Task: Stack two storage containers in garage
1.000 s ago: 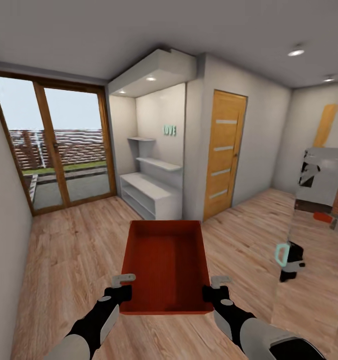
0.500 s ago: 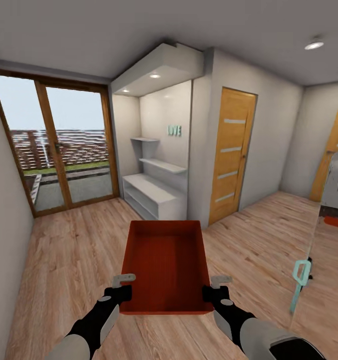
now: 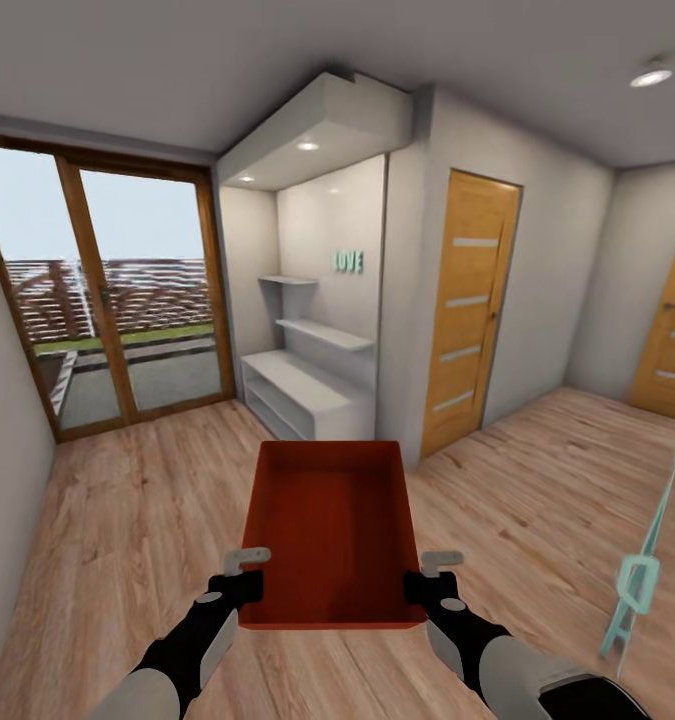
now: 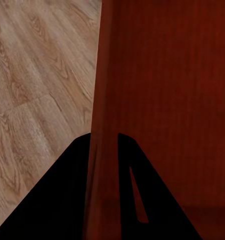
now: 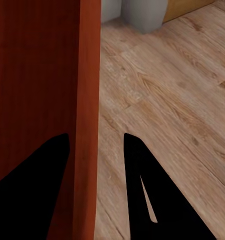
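Left tool [image 3: 247,572] and right tool [image 3: 432,575] each clamp a side wall of the orange-red bin [image 3: 332,530], held level in front of the robot above the plank floor [image 3: 127,500], facing white shelves [image 3: 307,385].

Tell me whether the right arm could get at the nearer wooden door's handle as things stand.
Probably not: the right gripper and left gripper each clamp a wall of the storage container, and the wooden door stands well ahead across the plank floor.
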Motion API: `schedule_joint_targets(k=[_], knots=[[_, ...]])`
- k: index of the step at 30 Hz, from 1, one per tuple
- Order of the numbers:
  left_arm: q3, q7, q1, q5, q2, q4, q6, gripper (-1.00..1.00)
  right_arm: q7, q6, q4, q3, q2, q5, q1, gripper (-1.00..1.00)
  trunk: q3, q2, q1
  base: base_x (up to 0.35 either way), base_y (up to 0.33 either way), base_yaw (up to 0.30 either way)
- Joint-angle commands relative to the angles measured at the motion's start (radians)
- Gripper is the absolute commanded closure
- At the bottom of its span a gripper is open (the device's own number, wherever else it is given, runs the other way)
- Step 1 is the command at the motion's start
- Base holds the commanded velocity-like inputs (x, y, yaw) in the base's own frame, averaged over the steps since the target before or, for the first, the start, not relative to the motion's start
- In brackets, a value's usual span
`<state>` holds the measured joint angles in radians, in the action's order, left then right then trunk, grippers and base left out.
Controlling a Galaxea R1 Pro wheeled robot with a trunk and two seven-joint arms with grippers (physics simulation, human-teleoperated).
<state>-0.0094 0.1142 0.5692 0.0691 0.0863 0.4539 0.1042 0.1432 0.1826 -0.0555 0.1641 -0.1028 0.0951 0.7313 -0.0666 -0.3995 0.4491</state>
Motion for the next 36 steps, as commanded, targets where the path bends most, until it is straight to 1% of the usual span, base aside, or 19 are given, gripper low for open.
schedule_joint_targets(k=[1, 6, 23, 36], knots=[[0.022, 0.009, 0.0, 0.04, 0.001, 0.0, 0.006, 1.0, -0.001, 0.017, -0.003, -0.031, -0.003, 0.002, 0.0, 1.0, 0.0, -0.001, 0.001, 0.324, 0.0, 0.0], [0.022, 0.009, 0.0, 0.04, 0.001, 0.0, 0.006, 1.0, -0.001, 0.016, -0.002, -0.031, -0.003, 0.002, 0.0, 1.0, 0.0, -0.001, 0.001, 0.324, 0.0, -0.041], [0.022, 0.009, 0.0, 0.04, 0.001, 0.0, 0.006, 1.0, -0.001, 0.015, -0.002, -0.031, -0.003, 0.002, 0.0, 1.0, 0.0, -0.001, 0.001, 0.324, 0.0, -0.223], [0.022, 0.009, 0.0, 0.04, 0.001, 0.0, 0.006, 1.0, -0.002, 0.017, -0.002, -0.031, -0.003, 0.002, 0.0, 1.0, 0.0, -0.001, 0.001, 0.324, 0.0, -0.015]])
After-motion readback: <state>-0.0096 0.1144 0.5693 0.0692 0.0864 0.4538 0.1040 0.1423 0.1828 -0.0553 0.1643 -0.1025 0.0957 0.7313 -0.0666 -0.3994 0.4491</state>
